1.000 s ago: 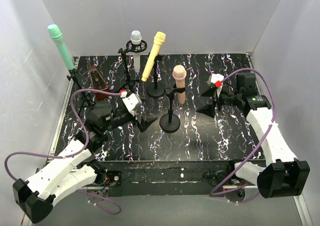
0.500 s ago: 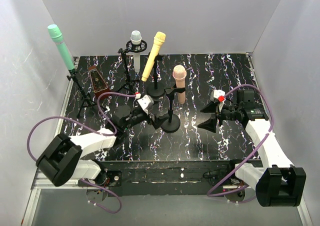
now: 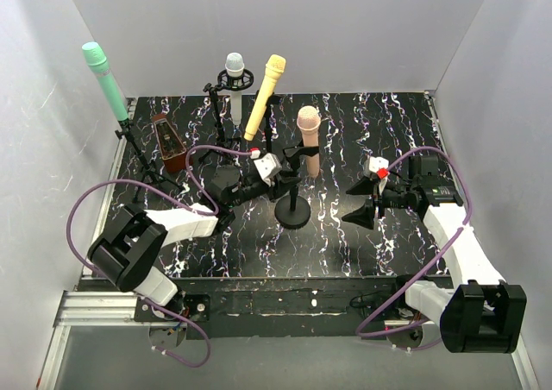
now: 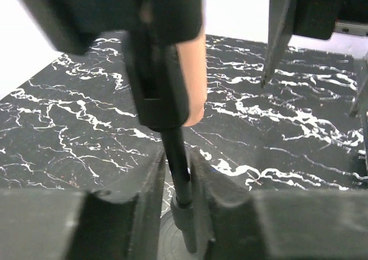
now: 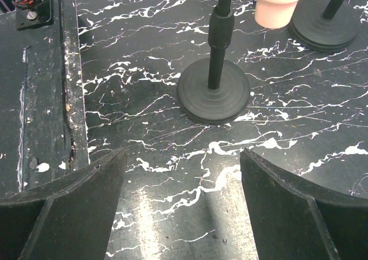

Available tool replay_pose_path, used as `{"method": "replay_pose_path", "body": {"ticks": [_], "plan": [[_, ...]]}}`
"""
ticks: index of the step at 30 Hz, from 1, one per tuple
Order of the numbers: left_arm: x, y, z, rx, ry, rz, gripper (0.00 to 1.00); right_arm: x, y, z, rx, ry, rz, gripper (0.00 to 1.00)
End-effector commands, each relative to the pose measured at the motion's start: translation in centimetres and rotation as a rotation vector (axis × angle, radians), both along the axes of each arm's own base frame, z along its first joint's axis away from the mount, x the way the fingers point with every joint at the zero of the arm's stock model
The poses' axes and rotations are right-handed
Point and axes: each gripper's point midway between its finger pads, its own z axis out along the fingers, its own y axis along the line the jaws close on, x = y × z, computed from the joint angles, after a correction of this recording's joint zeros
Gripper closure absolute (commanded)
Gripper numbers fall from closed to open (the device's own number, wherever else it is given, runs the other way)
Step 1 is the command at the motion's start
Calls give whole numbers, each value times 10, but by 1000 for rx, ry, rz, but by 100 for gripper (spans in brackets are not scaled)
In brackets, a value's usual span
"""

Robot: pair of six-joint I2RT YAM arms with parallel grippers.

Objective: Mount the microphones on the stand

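The peach-pink microphone [image 3: 309, 140] sits upright in the clip of a short black stand [image 3: 293, 211] in the middle of the table. My left gripper [image 3: 288, 183] is shut on that stand's thin pole [image 4: 178, 168], just below the clip; in the left wrist view the pink body [image 4: 194, 70] hangs right above my jaws. The right gripper [image 3: 356, 202] hovers open to the right of the stand with nothing in it; its wrist view shows the round base [image 5: 214, 90]. The mint green [image 3: 105, 81], white [image 3: 235, 69] and yellow [image 3: 264, 97] microphones sit on stands at the back.
A brown wedge-shaped box [image 3: 169, 141] stands at the back left beside the tripod legs of the green microphone's stand. A second round base [image 5: 328, 27] lies behind the pink one. Grey walls close in the marbled black table [image 3: 345, 243] on three sides.
My left arm has reached forward and right to the pink microphone's stand, and its jaws went from wide open to closed around the pole. The right gripper drew slightly nearer and stays open.
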Motion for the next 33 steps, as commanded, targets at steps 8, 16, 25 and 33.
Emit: {"method": "replay_pose_path", "body": {"ticks": [8, 16, 25, 33], "plan": [[31, 37, 32, 79, -197, 193, 100, 2, -3, 7, 8, -40, 7, 14], [81, 99, 33, 71, -166, 337, 100, 1, -3, 7, 11, -30, 12, 14], [79, 106, 24, 15, -79, 289, 100, 1, -4, 6, 10, -27, 9, 14], [71, 100, 11, -44, 33, 250, 100, 1, -4, 7, 13, -27, 9, 14]]}}
